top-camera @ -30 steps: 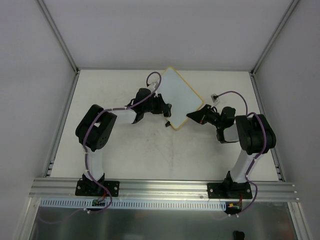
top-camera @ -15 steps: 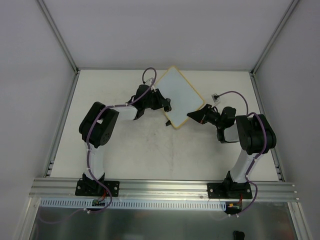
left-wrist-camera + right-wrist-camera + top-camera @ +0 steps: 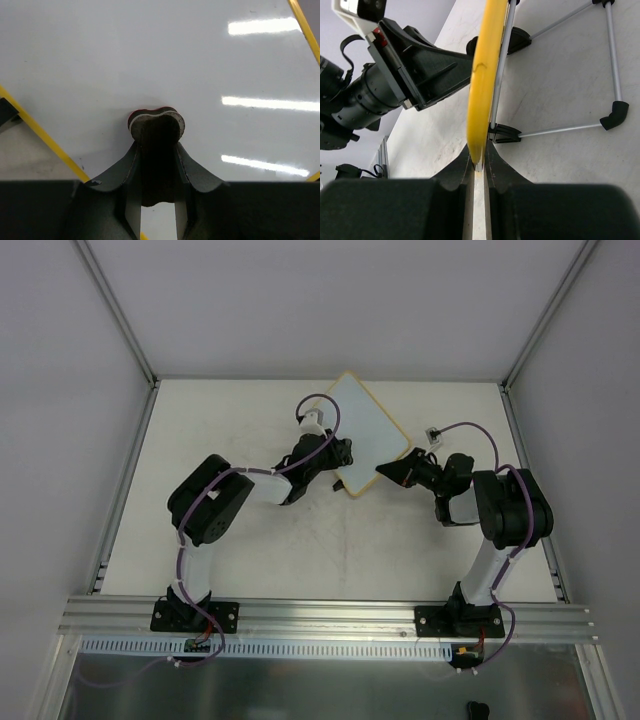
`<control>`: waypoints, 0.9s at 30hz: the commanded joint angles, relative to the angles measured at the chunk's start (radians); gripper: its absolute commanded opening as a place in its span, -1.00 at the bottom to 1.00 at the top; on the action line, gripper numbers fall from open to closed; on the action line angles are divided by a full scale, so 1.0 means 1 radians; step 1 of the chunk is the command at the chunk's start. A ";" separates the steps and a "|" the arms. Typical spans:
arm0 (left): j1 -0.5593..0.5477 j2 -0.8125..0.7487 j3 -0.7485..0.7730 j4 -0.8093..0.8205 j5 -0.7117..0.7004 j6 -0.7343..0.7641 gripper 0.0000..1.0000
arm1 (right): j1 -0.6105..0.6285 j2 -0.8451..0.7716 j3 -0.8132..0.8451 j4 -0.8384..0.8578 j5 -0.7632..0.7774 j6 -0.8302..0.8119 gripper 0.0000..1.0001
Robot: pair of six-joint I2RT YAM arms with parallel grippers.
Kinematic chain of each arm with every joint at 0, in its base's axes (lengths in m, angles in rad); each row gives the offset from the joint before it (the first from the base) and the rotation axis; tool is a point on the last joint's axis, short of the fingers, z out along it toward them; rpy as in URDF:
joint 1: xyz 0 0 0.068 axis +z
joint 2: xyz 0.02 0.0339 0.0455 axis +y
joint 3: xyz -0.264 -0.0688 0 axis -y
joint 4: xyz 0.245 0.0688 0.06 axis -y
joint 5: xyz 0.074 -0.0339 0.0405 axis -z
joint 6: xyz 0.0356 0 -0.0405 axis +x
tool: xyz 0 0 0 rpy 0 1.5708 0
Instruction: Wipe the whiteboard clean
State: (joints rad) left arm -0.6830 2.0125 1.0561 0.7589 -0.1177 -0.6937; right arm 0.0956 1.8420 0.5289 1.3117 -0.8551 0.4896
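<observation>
Left gripper slid nearer, pinching a pad on whiteboard — right gripper pinches it.

Left end effector apparently slid rightward across the whiteboard.

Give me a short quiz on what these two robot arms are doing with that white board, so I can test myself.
1. True or false: the right gripper is shut on the yellow rim of the whiteboard.
2. The left gripper holds a small pad. Where is the pad? A) against the board's white face B) on the board's yellow rim C) clear of the board
3. Fill in: in the left wrist view, the board's face shows ___ handwriting.

Key: 1 true; 2 A; 3 no.
</observation>
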 commanded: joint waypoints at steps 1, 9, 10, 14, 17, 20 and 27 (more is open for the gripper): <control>-0.173 0.020 -0.021 -0.032 0.145 -0.043 -1.00 | 0.030 -0.015 0.006 0.219 -0.099 -0.008 -1.00; -0.277 -0.046 -0.123 -0.003 0.078 -0.135 -1.00 | 0.032 -0.017 0.008 0.219 -0.101 -0.009 -1.00; -0.277 -0.069 -0.131 -0.001 0.070 -0.139 -1.00 | 0.032 -0.017 0.008 0.219 -0.099 -0.008 -1.00; -0.216 -0.153 -0.142 -0.088 0.065 -0.107 -1.00 | 0.032 -0.017 0.008 0.219 -0.099 -0.008 -1.00; -0.165 -0.247 -0.179 -0.157 0.079 -0.093 -1.00 | 0.033 -0.017 0.008 0.219 -0.101 -0.008 -1.00; -0.098 -0.360 -0.246 -0.191 0.087 -0.075 -1.00 | 0.032 -0.017 0.009 0.219 -0.101 -0.008 -1.00; 0.039 -0.624 -0.332 -0.435 0.075 -0.012 -1.00 | 0.035 -0.012 0.013 0.219 -0.101 -0.008 -1.00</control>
State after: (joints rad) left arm -0.6746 1.4864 0.7517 0.4355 -0.0601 -0.7494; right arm 0.1013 1.8412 0.5274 1.3056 -0.8799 0.4881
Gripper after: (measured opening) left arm 0.226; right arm 0.095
